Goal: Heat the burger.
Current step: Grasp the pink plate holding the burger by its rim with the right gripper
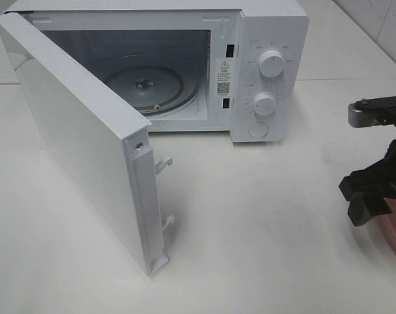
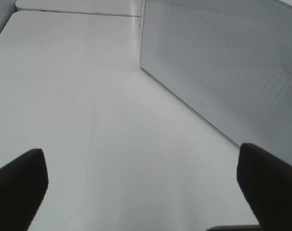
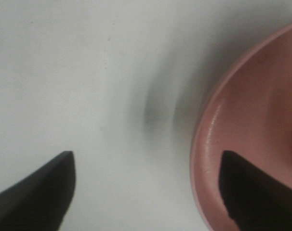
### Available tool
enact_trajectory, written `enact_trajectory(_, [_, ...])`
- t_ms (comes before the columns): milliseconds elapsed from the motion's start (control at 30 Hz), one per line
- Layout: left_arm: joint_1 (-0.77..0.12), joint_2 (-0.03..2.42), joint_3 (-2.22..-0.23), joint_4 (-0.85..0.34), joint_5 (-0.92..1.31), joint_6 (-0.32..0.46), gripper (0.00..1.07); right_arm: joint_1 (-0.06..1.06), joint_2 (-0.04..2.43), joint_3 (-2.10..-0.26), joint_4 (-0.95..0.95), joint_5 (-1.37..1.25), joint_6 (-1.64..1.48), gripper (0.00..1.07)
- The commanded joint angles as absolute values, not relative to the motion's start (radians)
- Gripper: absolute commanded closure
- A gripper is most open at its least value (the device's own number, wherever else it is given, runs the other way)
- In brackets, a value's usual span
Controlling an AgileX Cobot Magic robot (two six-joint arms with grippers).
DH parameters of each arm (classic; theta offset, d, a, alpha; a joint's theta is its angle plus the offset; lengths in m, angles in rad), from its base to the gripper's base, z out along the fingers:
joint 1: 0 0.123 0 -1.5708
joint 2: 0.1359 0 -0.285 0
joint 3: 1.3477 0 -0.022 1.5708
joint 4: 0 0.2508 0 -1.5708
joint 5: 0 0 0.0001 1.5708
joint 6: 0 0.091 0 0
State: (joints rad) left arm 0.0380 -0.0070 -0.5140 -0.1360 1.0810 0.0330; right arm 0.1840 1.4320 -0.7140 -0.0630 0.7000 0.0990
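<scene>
Inside open white box-shaped microwave (image 1: 276, 26): round glass turntable (image 1: 152, 88). Astride round pink plate (image 3: 242, 144) rim: black right gripper (image 3: 146, 159), spread, empty. Left gripper (image 2: 141, 154): spread, empty, over bare table.

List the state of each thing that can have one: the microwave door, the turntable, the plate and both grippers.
Door: wide open.
Turntable: in place, nothing on it.
Plate: on the table, outside the microwave.
Left gripper: jaws open, empty.
Right gripper: jaws open, astride the plate's rim, not closed on it.
</scene>
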Motion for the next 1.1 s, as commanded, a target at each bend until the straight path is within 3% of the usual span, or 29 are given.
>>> enact_trajectory(33, [0.04, -0.022, -0.514, -0.136, 1.067, 0.035, 0.06, 0.153, 1.424, -0.713, -0.094, 0.715, 0.092, 0.05])
enact_trajectory(1100, [0.04, -0.022, -0.514, -0.136, 1.067, 0.035, 0.06, 0.075, 1.694, -0.713, -0.141, 0.548, 0.128, 0.14])
